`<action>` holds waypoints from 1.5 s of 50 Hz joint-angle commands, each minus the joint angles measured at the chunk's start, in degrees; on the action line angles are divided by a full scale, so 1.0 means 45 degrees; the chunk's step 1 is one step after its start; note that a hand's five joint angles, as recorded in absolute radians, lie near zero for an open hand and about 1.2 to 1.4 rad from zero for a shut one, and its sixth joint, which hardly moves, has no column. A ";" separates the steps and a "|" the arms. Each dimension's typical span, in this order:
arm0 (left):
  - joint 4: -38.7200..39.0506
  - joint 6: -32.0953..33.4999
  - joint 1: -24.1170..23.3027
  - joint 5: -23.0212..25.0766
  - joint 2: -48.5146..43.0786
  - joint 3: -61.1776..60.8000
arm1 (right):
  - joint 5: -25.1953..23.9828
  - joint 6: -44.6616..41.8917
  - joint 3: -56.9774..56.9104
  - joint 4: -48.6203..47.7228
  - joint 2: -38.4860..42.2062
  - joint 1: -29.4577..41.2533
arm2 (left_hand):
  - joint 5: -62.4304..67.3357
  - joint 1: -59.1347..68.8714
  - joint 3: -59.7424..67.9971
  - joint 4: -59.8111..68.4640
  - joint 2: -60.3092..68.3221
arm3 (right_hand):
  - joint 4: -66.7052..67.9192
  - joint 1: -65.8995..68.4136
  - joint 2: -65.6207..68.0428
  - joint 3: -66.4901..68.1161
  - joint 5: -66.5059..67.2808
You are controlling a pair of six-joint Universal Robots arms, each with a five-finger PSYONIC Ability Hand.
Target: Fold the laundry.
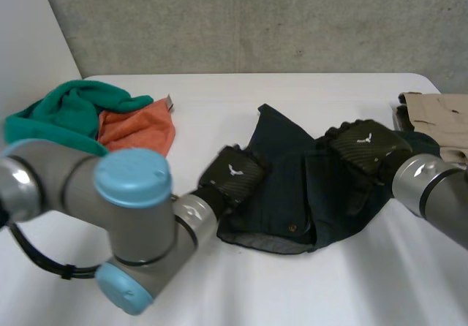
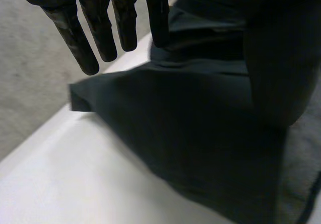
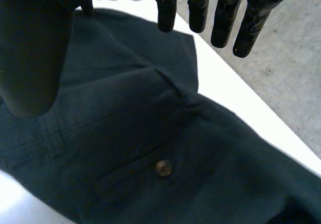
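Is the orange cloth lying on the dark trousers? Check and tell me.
No: the orange cloth lies apart from the dark trousers, against the green cloth.

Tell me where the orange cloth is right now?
In the head view, the orange cloth lies on the table at its left side, tucked against the green cloth, apart from the dark trousers.

Head cam sits high behind the arms, looking down across the white table [image 1: 241, 92] to the grey wall [image 1: 256, 19] at frame top. Wrist cams look close along the left hand [image 2: 98, 28] and right hand [image 3: 199, 8]. All three share the dark trousers [image 1: 292, 172].
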 commanded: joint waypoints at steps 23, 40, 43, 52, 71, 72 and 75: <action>0.0096 0.1585 -0.0446 -0.3817 0.2461 -0.0787 | 0.1857 -0.0239 0.1187 -0.2708 0.0944 -0.0173 | 1.3615 1.3600 1.3627 1.3619 1.3597 | -0.0660 -0.0278 -0.0516 -0.0429 -0.0732; -0.0607 -0.0013 -0.0954 -0.3837 0.4104 -0.3173 | 0.1780 -0.0865 -0.2734 -0.4673 0.5159 0.0548 | 1.3615 1.3600 1.3627 1.3619 1.3597 | 0.1552 0.1933 0.1695 0.1783 0.1479; -0.0705 -0.0601 -0.1032 -0.3837 0.4046 -0.3075 | 0.1390 -0.0864 -0.3362 -0.5926 0.5689 0.0725 | 1.3615 1.3600 1.3627 1.3619 1.3597 | 0.3278 0.3660 0.3422 0.3509 0.3205; -0.0686 -0.3060 -0.2416 -0.3875 0.2936 -0.1770 | -0.1932 0.0013 -0.5589 -0.7786 0.7759 0.1447 | 1.3615 1.3600 1.3627 1.3619 1.3597 | 0.5078 0.5460 0.5222 0.5309 0.5005; -0.0491 -0.5759 -0.3982 -0.3700 0.0919 0.0246 | -0.1328 0.3062 -0.5457 -0.8259 0.6204 0.0710 | 0.0388 0.0373 0.0400 0.0392 0.0370 | -0.0660 -0.0278 -0.0516 -0.0429 -0.0732; -0.0472 -0.5759 -0.3924 -0.3700 0.1056 0.0226 | -0.1211 0.3023 -0.5299 -0.7945 0.5869 0.0435 | 0.0350 0.0335 0.0363 0.0354 0.0332 | -0.0660 -0.0278 -0.0516 -0.0429 -0.0732; -0.0491 -0.5682 -0.3535 -0.3700 0.1873 0.0109 | -0.0743 0.2886 -0.4812 -0.6427 0.4739 -0.0424 | 0.0201 0.0186 0.0213 0.0205 0.0183 | -0.0660 -0.0278 -0.0516 -0.0429 -0.0732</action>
